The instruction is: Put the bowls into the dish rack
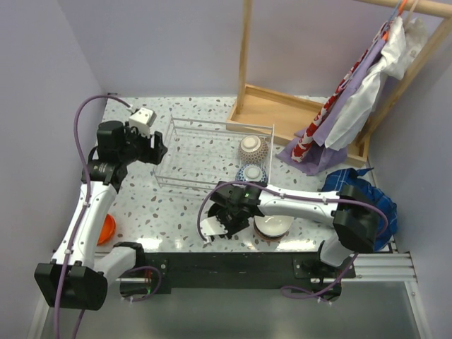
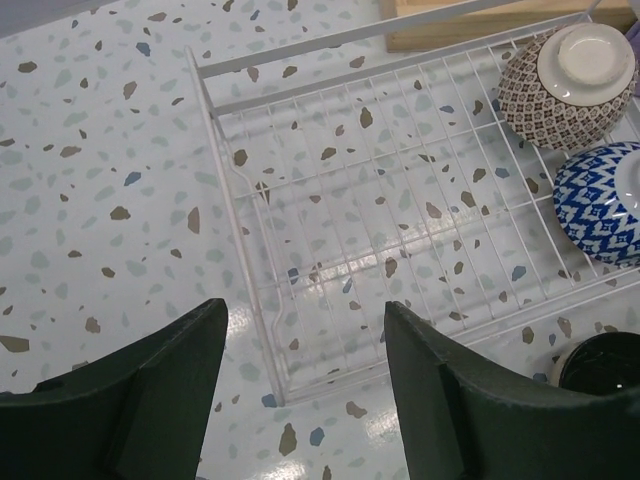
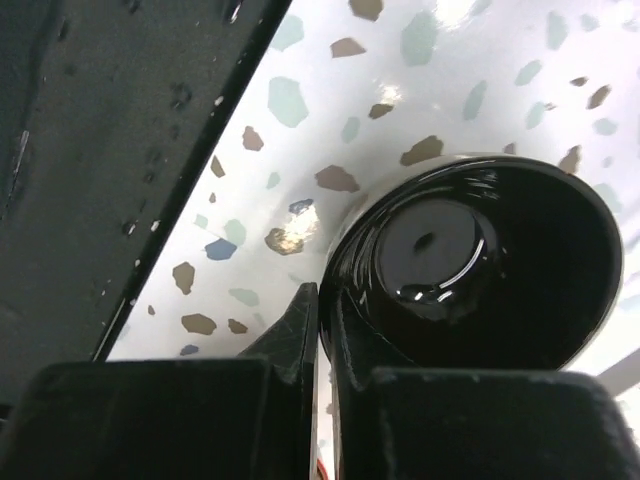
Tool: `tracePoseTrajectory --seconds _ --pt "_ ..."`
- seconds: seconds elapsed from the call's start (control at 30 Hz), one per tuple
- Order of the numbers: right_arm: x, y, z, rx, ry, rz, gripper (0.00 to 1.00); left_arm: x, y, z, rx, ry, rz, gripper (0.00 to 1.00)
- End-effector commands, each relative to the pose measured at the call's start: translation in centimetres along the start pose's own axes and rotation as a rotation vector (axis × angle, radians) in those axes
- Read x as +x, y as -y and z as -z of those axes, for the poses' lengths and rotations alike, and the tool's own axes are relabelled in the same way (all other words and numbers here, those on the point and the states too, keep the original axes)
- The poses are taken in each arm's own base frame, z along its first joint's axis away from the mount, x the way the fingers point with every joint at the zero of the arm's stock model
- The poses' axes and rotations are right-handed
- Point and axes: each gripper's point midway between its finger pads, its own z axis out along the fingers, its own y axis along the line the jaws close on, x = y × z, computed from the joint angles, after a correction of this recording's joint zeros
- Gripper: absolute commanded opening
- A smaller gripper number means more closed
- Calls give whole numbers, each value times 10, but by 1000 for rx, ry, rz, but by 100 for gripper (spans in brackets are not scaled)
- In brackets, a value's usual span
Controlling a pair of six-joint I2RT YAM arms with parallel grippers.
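The white wire dish rack [image 1: 205, 152] stands mid-table and also shows in the left wrist view [image 2: 400, 200]. A brown-patterned bowl [image 1: 252, 148] [image 2: 570, 85] and a blue-patterned bowl [image 1: 251, 174] [image 2: 605, 205] sit upside down at its right end. My right gripper [image 1: 232, 212] [image 3: 322, 325] is shut on the rim of a glossy black bowl [image 3: 470, 260] [image 2: 600, 365], low over the table in front of the rack. A white bowl [image 1: 272, 226] sits just right of it. An orange bowl [image 1: 106, 228] is half hidden by the left arm. My left gripper [image 1: 154, 147] [image 2: 305, 385] is open and empty above the rack's left end.
A wooden tray-like frame [image 1: 272, 109] with a clothes rail and hanging clothes [image 1: 353, 99] stands at the back right. A blue cloth [image 1: 360, 187] lies at the right edge. The black mounting rail [image 1: 226, 265] runs along the near edge. Walls close in left and behind.
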Motion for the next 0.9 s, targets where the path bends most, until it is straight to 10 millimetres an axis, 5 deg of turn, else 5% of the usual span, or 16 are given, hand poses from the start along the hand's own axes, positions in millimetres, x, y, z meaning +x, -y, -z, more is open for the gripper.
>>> tracePoseTrajectory --seconds 0.0,0.2,0.33,0.43,0.57,0.7,0.77,0.8,0.87 --pt "-30 11 25 30 60 -30 0 -16 7 5 35 67 6 69" --pt "-94 31 111 46 258 -180 0 -40 8 6 53 102 -7 68" --pt "-115 49 148 23 432 -417 0 -60 12 0 94 118 0 66" --pt "-113 86 173 36 603 -650 0 -73 12 -6 107 126 7 66" --pt "-79 133 195 14 796 -975 0 -87 10 -20 111 130 62 64" --pt "-76 176 224 -70 1058 -1143 0 -90 6 -41 96 128 104 19" --pt "-71 191 218 -95 1105 -1196 0 -90 7 -49 84 119 85 0" --pt "-77 203 230 -105 1189 -1202 0 -89 11 -57 90 102 55 0" --pt "-68 217 223 -106 1225 -1261 0 -84 18 -67 104 67 29 0"
